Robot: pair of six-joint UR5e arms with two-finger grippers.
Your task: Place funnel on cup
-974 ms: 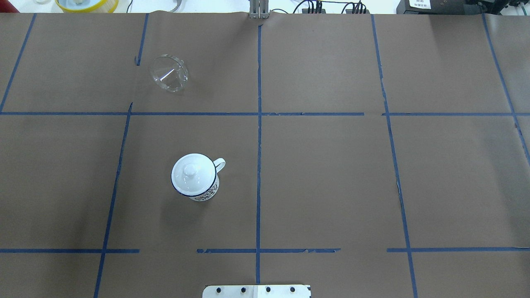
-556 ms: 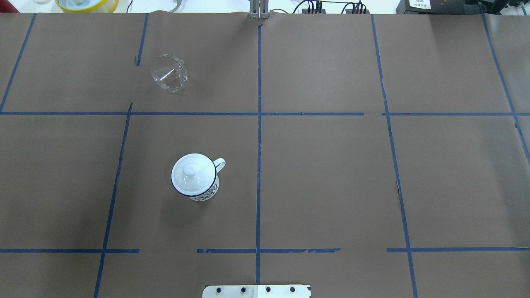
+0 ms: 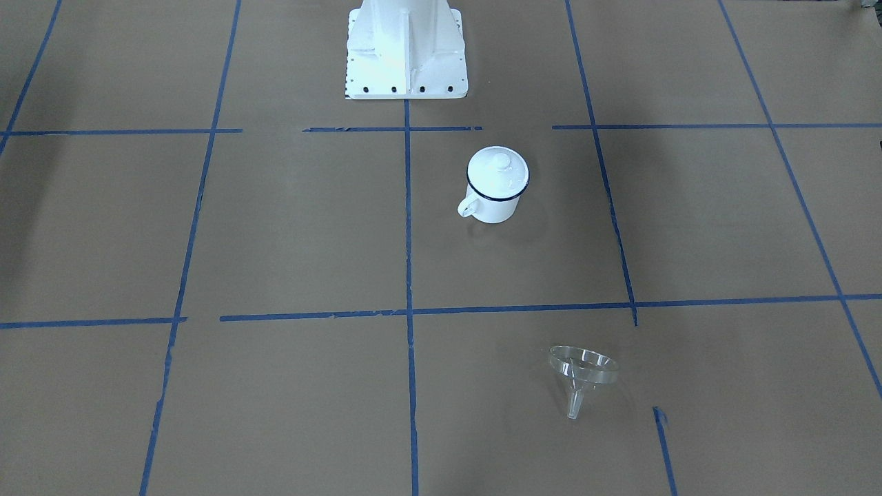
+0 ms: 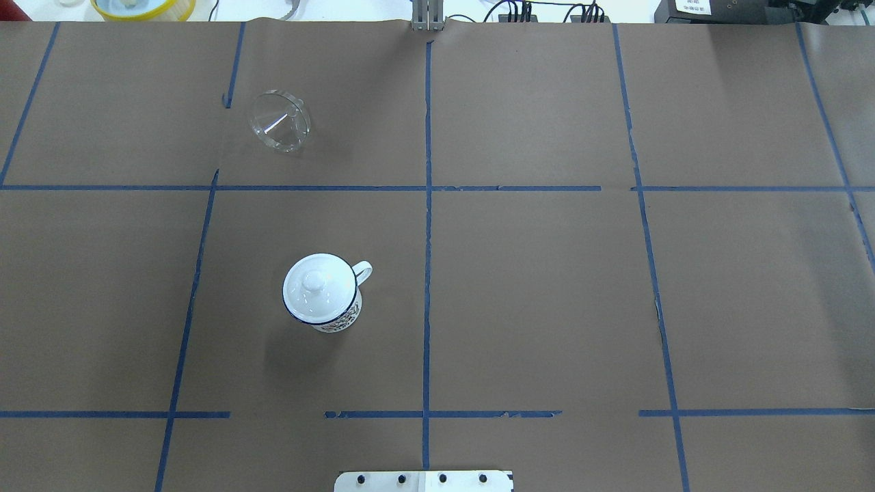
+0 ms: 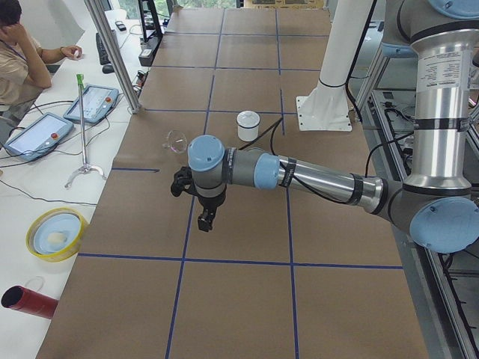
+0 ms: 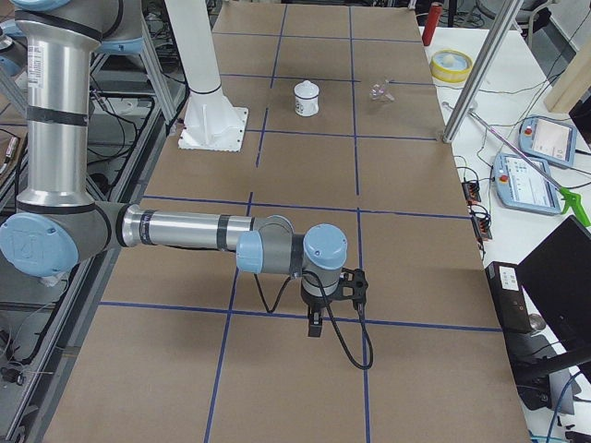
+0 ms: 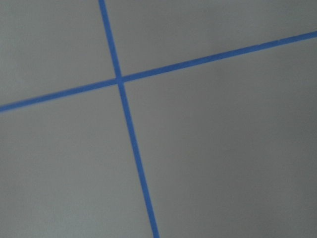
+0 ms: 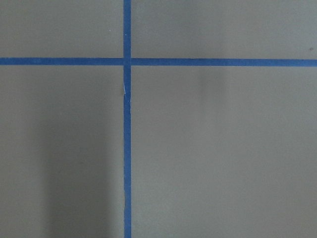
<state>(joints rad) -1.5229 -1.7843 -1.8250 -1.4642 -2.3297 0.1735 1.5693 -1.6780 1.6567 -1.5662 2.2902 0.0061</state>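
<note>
The clear funnel lies tipped on its side on the brown paper at the far left, but to the right in the front view. The white cup with the dark blue rim stands upright nearer the robot, handle to the right, but to the left in the front view. A white knobbed lid covers its mouth. My left gripper and right gripper hang over bare paper at opposite table ends, far from both objects. They show only in the side views, and both are open.
The robot's white base stands at the near middle edge. A yellow bowl, cables and a metal post are beyond the far edge. Teach pendants and a seated person are on the white side bench.
</note>
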